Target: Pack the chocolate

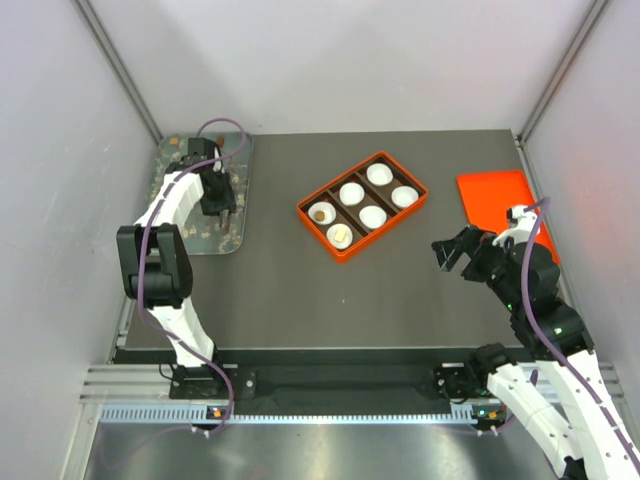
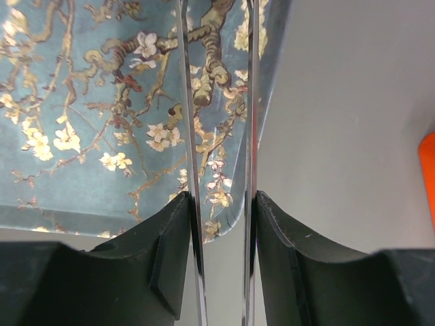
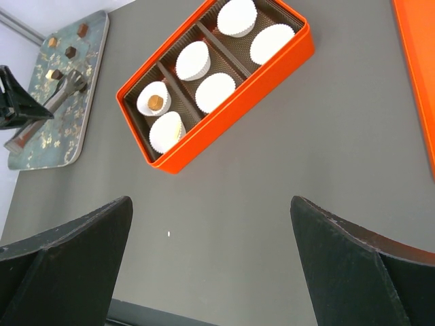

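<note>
While the blue blossom-printed tray (image 1: 200,240) at far left is holding the loose chocolate (image 3: 70,51), your left gripper (image 2: 221,200) is pinching thin metal tongs (image 2: 188,136) above it and your right gripper (image 3: 209,201) is hanging spread wide. You are likely picking up, so the next move is calling for the tongs to straddle one lump.

An orange box (image 1: 390,226) sits mid-table (image 1: 300,300) with six white paper cups (image 1: 373,216) inside. The two cups at its left end hold a brown chocolate (image 1: 318,213) and a pale chocolate (image 1: 340,236). The left hand (image 1: 218,205) hangs over a patterned tray (image 1: 200,240) at the far left. The right hand (image 1: 452,250), fingers spread, hovers near an orange lid (image 1: 500,195).
</note>
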`<state>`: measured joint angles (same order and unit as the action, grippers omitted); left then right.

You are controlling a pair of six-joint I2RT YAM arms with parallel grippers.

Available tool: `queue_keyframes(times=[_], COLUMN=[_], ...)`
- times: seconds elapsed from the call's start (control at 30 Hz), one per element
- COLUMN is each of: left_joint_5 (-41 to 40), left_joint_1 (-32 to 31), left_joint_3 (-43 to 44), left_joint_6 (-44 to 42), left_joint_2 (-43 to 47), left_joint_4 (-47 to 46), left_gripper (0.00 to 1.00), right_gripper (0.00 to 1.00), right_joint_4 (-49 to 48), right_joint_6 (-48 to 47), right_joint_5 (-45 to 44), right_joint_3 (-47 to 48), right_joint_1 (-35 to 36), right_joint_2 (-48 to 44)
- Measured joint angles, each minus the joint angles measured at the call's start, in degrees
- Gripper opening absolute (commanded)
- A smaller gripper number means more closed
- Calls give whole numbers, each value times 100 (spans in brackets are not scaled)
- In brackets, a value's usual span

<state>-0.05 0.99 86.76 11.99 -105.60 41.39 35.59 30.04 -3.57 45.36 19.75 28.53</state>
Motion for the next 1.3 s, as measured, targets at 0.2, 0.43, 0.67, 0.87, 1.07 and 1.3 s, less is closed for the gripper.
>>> queue_keyframes(times=[0.2,0.43,0.67,0.87,1.07,1.3], left_joint_5=[2,0,-7,-63,-90,-76], left_joint_1=[-2,-2,-2,-2,-2,-35], left_joint_3=[7,59,269,433,476,669], left_joint_6=[0,4,0,0,0,0], left_joint_2=[-144,-144,-144,-138,-79,131], left_joint_4=[79,197,455,658,778,962], left_gripper=[45,39,38,37,36,35], right_gripper=[100,100,100,100,100,100], right_joint_4=[9,46,50,52,59,87], right_joint_6=[-2,0,0,2,4,13], right_joint_5=[-4,-9,-9,-4,-2,0], right_joint_3=[0,0,0,0,0,0], right_joint_1=[0,0,0,0,0,0], right_joint_2=[-7,-9,-46,-70,-74,-81])
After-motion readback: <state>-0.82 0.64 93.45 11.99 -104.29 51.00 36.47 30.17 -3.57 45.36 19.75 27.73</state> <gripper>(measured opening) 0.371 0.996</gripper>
